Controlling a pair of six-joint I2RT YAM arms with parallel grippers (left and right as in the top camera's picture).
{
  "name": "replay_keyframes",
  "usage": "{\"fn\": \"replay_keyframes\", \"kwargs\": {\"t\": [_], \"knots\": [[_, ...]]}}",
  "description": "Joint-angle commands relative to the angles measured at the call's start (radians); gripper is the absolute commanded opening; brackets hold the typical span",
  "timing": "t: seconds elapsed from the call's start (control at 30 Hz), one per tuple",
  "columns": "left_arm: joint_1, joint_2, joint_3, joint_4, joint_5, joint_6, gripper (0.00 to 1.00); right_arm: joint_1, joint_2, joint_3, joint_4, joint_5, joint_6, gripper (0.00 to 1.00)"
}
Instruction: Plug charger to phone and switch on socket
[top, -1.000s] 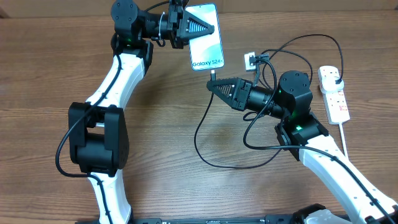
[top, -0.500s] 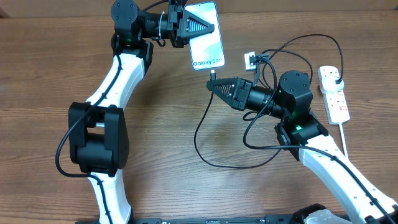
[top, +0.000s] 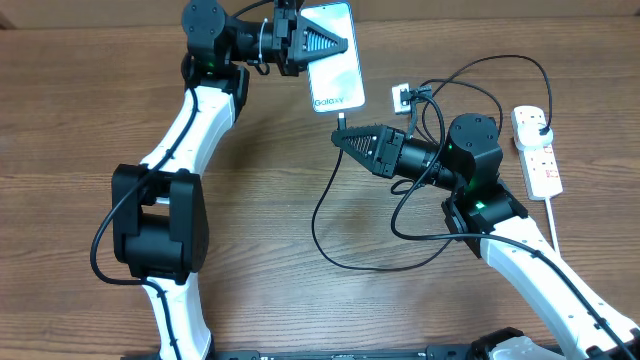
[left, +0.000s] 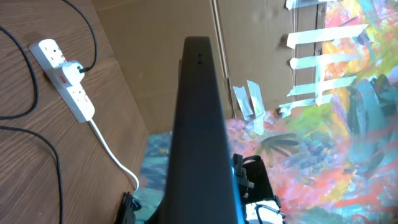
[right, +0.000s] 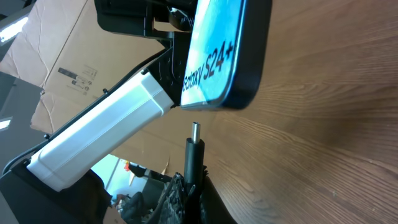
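My left gripper (top: 318, 44) is shut on the phone (top: 334, 62), holding it lifted and tilted at the back of the table, the end with text toward my right arm. In the left wrist view the phone (left: 200, 124) shows edge-on as a dark slab. My right gripper (top: 342, 136) is shut on the charger's connector end (right: 194, 152); the metal tip points at the phone's lower edge (right: 227, 62) with a small gap between them. The black charger cable (top: 322, 225) loops over the table to a plug (top: 541, 127) seated in the white socket strip (top: 537, 152) at the right.
A small white camera is mounted on my right arm's wrist. The strip's white cord (top: 553, 218) runs toward the front right. Cable loops lie around the right arm's gripper and wrist. Cardboard and a colourful cloth (left: 348, 124) stand beyond the table's far edge.
The phone has tilted a little in my left gripper, so less of its text shows from overhead. My right gripper and the connector have stayed in place.
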Motion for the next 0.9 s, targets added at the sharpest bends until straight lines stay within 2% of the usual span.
{"fn": "replay_keyframes", "kwargs": {"t": [0.0,0.87], "knots": [[-0.011,-0.005,0.014,0.007,-0.023,0.024,0.04,0.004,0.004,0.002,0.011,-0.005,0.003,0.04],[-0.019,-0.005,0.014,0.007,0.018,0.023,0.04,0.003,0.004,0.002,0.011,0.014,0.003,0.03]]}}
